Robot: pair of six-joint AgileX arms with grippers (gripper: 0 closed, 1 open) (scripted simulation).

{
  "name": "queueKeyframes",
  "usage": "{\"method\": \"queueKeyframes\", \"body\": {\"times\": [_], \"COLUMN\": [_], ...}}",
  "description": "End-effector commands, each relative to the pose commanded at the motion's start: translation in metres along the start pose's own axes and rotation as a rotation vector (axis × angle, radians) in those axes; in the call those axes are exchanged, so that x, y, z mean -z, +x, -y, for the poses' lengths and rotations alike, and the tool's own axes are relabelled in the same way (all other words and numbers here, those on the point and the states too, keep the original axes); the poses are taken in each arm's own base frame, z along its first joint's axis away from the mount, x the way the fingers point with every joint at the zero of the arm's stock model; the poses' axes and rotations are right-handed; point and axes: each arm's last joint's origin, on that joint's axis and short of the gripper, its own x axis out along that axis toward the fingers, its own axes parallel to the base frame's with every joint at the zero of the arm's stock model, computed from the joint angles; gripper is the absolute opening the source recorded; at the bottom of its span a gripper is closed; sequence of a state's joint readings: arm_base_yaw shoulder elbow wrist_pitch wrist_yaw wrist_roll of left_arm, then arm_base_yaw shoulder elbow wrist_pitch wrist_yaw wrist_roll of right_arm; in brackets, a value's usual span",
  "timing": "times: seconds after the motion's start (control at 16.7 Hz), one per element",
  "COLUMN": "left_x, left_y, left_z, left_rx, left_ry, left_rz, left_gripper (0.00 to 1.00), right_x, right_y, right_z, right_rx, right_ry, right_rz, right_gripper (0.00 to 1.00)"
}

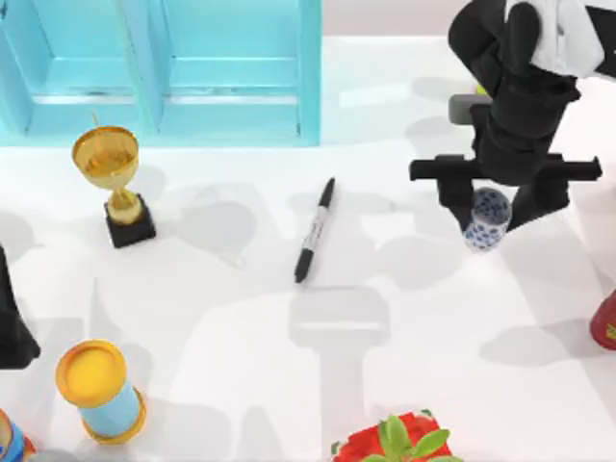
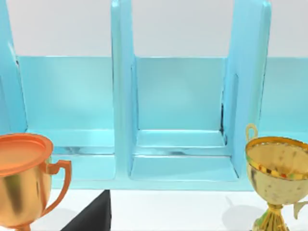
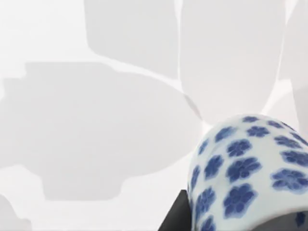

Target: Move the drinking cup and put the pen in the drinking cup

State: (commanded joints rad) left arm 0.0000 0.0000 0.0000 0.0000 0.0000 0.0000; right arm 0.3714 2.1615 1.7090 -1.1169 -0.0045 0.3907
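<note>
On my top feed, a shiny gold trophy cup on a black square base point(image 1: 114, 183) is standing upright at the left of the white table point(image 1: 241, 385), just in front of a glossy light-blue partitioned rack point(image 1: 164, 72) along the far edge. A light-blue cylinder with yellow rims point(image 1: 99, 390) is sitting near the left front corner. A red pot holding a green plant point(image 1: 397, 443) is peeking in at the front edge.
</note>
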Motion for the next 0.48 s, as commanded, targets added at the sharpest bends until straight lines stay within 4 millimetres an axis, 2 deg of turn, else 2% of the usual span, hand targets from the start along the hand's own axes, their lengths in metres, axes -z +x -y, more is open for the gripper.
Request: {"method": "queueKeyframes", "body": {"times": [0.24,0.48], "left_x": [0.0000,0.0000], "left_y": [0.0000,0.0000], "left_z": [0.0000,0.0000], "left_rx": [0.000,0.000], "left_ry": [0.000,0.000], "left_rz": [0.000,0.000], "left_gripper": [1.00,1.00], "right_x": [0.0001,0.0001], "right_y": [0.0013,0.0013], "right_z": [-0.0001,-0.0001], "right_rx": [0.001,0.001], "right_ry": [0.000,0.000], "right_rz": [-0.002,-0.002], "right_gripper": [0.00,0.30]}}
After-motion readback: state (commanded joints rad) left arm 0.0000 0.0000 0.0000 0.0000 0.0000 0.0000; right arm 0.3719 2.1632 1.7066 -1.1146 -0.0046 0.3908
